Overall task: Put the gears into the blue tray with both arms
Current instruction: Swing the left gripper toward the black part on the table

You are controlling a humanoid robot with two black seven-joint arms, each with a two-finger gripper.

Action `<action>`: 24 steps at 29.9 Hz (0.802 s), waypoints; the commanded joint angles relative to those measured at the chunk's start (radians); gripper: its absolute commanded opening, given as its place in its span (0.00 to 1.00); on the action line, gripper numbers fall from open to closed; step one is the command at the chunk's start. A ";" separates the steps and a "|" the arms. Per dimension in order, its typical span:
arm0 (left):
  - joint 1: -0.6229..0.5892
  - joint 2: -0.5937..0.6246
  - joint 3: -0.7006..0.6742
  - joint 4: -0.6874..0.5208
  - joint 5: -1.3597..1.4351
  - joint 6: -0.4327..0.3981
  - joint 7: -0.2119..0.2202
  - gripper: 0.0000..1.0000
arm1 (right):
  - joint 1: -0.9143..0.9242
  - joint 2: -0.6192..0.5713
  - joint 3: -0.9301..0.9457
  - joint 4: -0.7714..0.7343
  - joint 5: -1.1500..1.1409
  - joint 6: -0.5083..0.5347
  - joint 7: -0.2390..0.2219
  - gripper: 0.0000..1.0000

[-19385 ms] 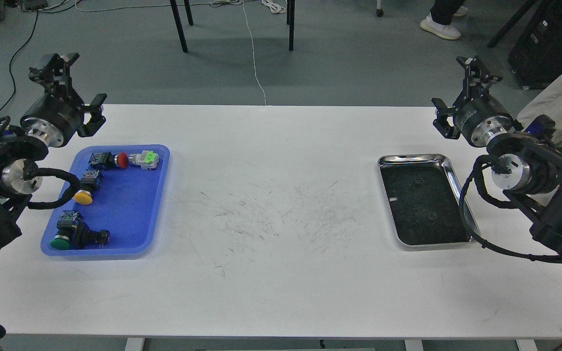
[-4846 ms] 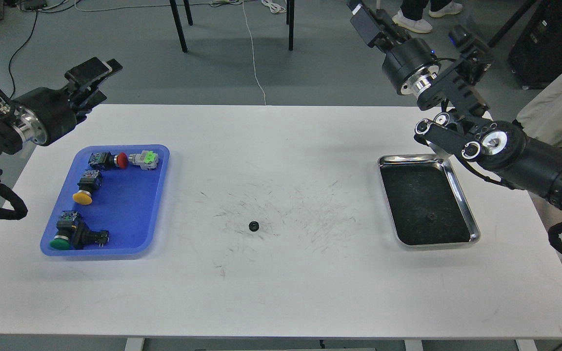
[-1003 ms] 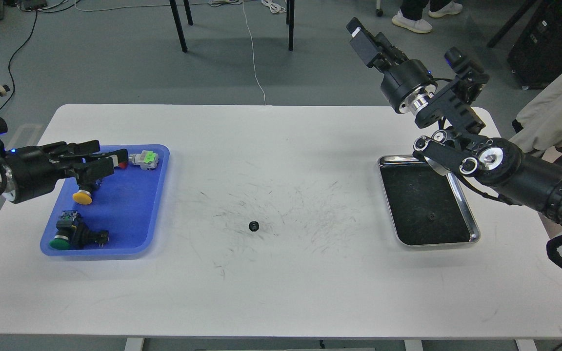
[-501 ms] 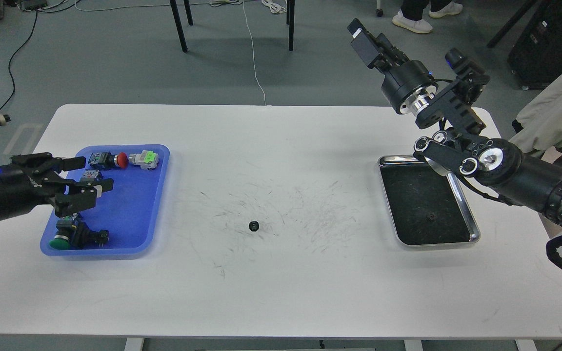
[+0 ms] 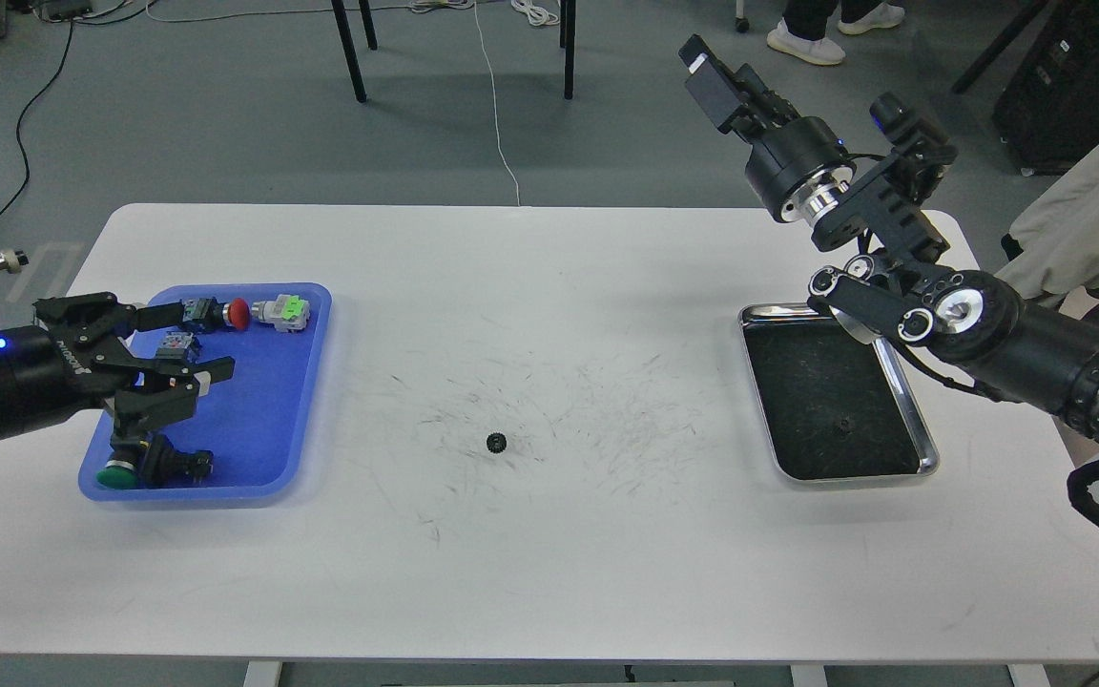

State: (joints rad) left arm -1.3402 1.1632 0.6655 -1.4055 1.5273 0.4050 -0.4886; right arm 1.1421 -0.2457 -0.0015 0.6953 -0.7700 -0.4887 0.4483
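Black gear [image 5: 497, 442] flat on your table [image 5: 549, 563], hole up, blue tray [image 5: 268, 429] holding switches [image 5: 216, 313], left gripper [image 5: 182, 343] spread, right gripper [image 5: 712, 72] unreadable.

Readable text: none.
Left gripper [image 5: 182, 343]: faint white marking on its body (too small to read).
Switches, trays: no legible labels.

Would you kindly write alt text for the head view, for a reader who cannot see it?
A small black gear lies alone mid-table between a blue tray of push-button switches on the left and an empty silver tray on the right. The left gripper hangs open over the blue tray; the right gripper is raised beyond the table.
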 commanded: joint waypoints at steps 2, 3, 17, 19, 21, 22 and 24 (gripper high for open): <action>0.001 -0.040 0.032 -0.001 0.007 0.052 0.000 0.85 | -0.004 0.000 0.000 -0.002 0.000 0.000 0.000 0.92; 0.000 -0.056 0.049 0.002 0.013 0.060 0.000 0.85 | -0.005 0.000 0.000 -0.002 0.000 0.000 0.000 0.92; -0.023 -0.305 0.088 0.051 0.020 0.084 0.000 0.85 | -0.012 -0.001 0.000 -0.005 0.000 0.000 -0.002 0.92; -0.030 -0.345 0.092 0.075 0.020 0.084 0.000 0.85 | -0.012 -0.001 0.000 -0.005 0.000 0.000 -0.003 0.92; -0.031 -0.399 0.097 0.106 0.016 0.084 0.000 0.85 | -0.012 -0.001 0.000 -0.005 0.000 0.000 -0.003 0.92; -0.031 -0.427 0.101 0.118 0.016 0.084 0.000 0.85 | -0.012 -0.001 0.000 -0.005 0.000 0.000 -0.003 0.92; -0.034 -0.477 0.126 0.135 0.016 0.084 0.000 0.85 | -0.013 -0.003 -0.002 -0.005 0.000 0.000 -0.003 0.92</action>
State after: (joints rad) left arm -1.3711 0.7563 0.7658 -1.2982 1.5440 0.4888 -0.4887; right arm 1.1304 -0.2468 -0.0016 0.6902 -0.7701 -0.4887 0.4449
